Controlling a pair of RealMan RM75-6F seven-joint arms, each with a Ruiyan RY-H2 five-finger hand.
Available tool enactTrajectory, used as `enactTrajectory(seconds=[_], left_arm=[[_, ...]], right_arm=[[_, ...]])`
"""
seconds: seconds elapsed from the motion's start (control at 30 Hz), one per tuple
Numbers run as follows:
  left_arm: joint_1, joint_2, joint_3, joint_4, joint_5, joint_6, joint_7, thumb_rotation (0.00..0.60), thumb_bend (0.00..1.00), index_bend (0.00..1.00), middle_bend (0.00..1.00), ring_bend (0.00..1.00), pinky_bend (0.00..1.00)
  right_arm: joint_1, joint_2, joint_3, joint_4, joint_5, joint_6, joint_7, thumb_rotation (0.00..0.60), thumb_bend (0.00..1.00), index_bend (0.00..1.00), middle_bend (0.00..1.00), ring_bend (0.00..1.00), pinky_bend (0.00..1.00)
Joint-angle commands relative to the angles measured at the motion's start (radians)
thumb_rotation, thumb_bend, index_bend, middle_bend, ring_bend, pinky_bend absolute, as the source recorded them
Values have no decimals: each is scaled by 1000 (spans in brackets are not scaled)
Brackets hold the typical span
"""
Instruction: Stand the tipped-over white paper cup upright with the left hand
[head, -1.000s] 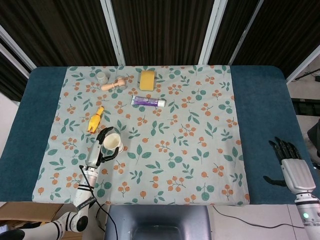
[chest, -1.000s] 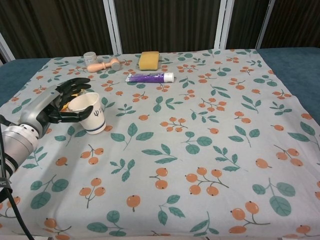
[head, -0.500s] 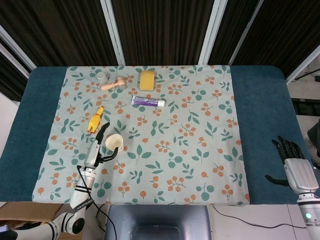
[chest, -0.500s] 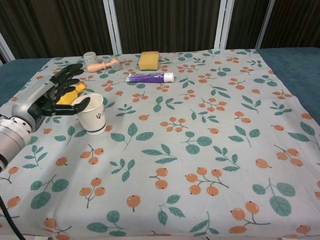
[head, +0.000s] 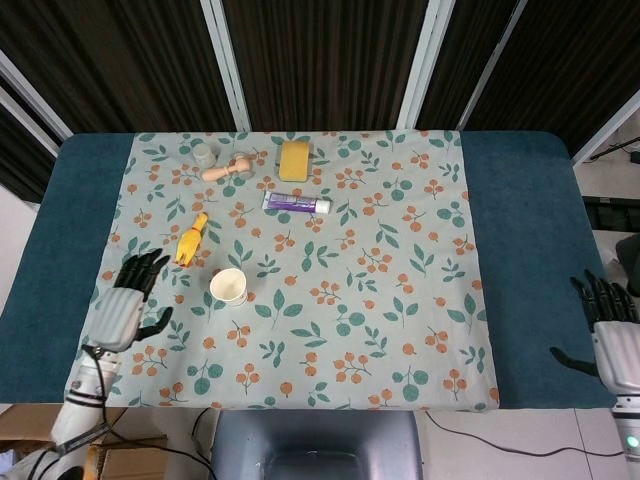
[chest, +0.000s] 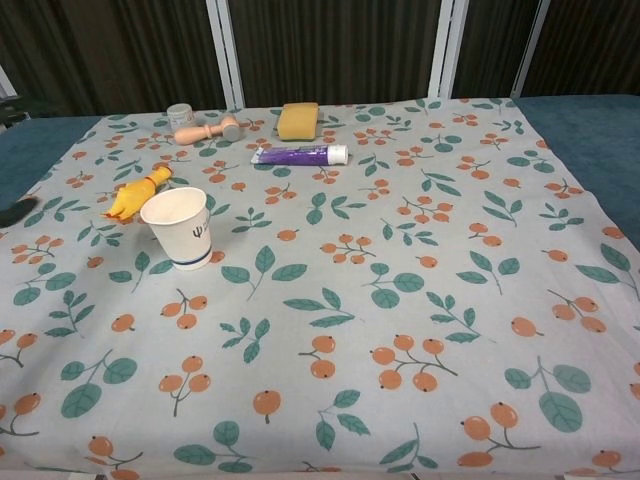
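The white paper cup (head: 229, 287) stands upright on the floral cloth, mouth up, also clear in the chest view as the cup (chest: 179, 228). My left hand (head: 125, 309) hovers open well to the left of the cup, over the cloth's left edge, fingers spread and holding nothing. Only a dark fingertip of it shows at the left border of the chest view. My right hand (head: 612, 334) hovers open at the table's far right edge, empty.
A yellow rubber chicken toy (head: 191, 239) lies just behind-left of the cup. At the back sit a small jar (head: 203, 154), a wooden handle piece (head: 229, 169), a yellow sponge (head: 294, 160) and a purple tube (head: 296, 203). The cloth (head: 380, 330) covers the blue table.
The left hand has let go of the cup and pulled back to the left, away from it. The cup now stands upright alone. The right hand barely shifted.
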Motion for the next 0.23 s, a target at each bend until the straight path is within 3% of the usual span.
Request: enactTrajectory(seconds=[0.03,0.23], left_arm=[[186,161,120,-75,9,147,210,600,371,0,0,0,0],[243,148,126,-9,11,189,99,600,370,0,0,0,0]], right_arm=[[-21,-19,-1,28,-5,27,5,600,67,0,0,0,0],[-34,-27,-3,41,-6,36,3,600,68,0,0,0,0]])
